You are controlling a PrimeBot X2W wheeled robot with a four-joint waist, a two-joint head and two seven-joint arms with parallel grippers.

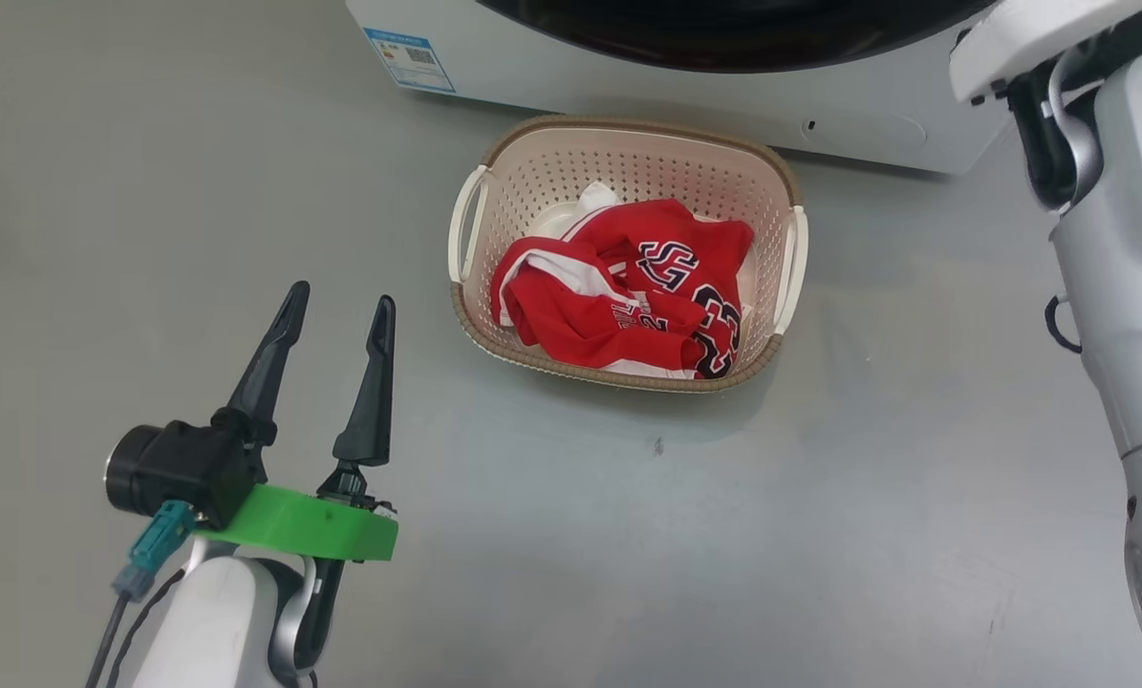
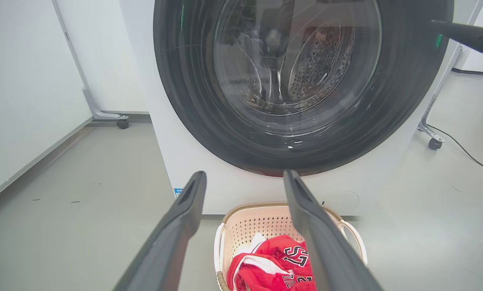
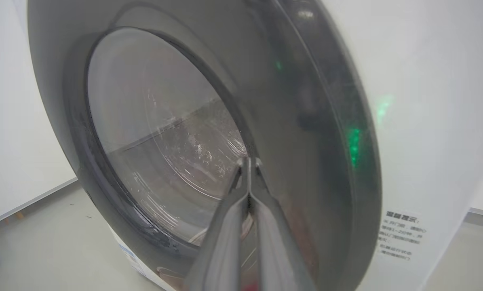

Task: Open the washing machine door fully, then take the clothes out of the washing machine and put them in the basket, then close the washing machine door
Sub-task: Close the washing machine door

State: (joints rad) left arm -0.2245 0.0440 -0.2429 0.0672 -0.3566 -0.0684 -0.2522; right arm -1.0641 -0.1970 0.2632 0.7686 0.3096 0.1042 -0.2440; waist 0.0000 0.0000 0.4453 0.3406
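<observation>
Left fingers: apart, empty, beside the basket.
Right fingers: together at the washing machine door, likely pushing it shut.
Clothes: in the basket.

left hand low, fingers spread wide, empty, right hand fingers pressed together, right arm reaching forward

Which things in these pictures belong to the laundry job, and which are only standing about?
Belong to the job:
- washing machine
- washing machine door
- red clothes
- basket

Just standing about:
- wheeled stand foot on the left
- wheeled stand foot on the right
- black cable on the floor
</observation>
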